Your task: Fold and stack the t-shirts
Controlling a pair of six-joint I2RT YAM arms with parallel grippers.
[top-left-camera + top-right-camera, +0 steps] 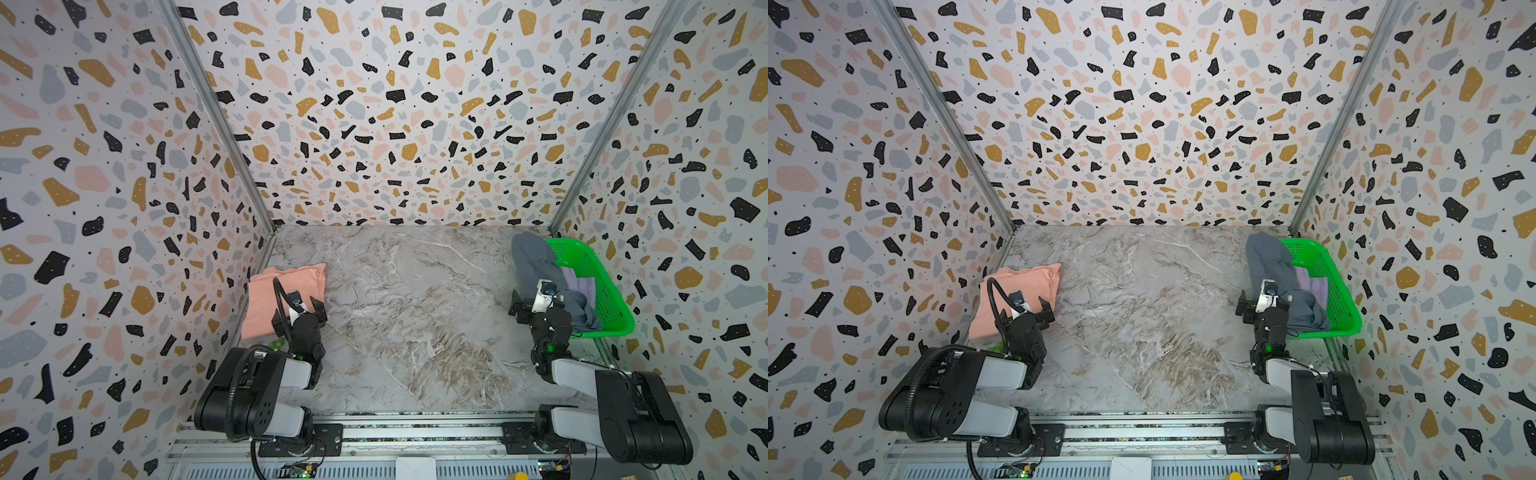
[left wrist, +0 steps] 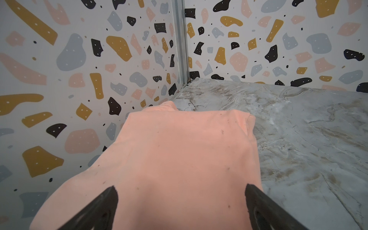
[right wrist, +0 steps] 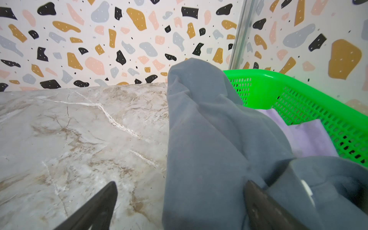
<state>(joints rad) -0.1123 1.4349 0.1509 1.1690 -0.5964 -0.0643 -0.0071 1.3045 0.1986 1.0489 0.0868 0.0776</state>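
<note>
A folded peach-orange t-shirt lies at the table's left edge against the wall. My left gripper hovers open over its near part, with nothing between the fingers. At the right, a slate blue-grey t-shirt hangs out of the basket onto the table. A pale lavender t-shirt lies inside the basket, partly under it. My right gripper stands open astride the grey shirt's edge.
The bright green perforated basket stands against the right wall. Small green balls peek out beside the left arm. Patterned walls close the table on three sides.
</note>
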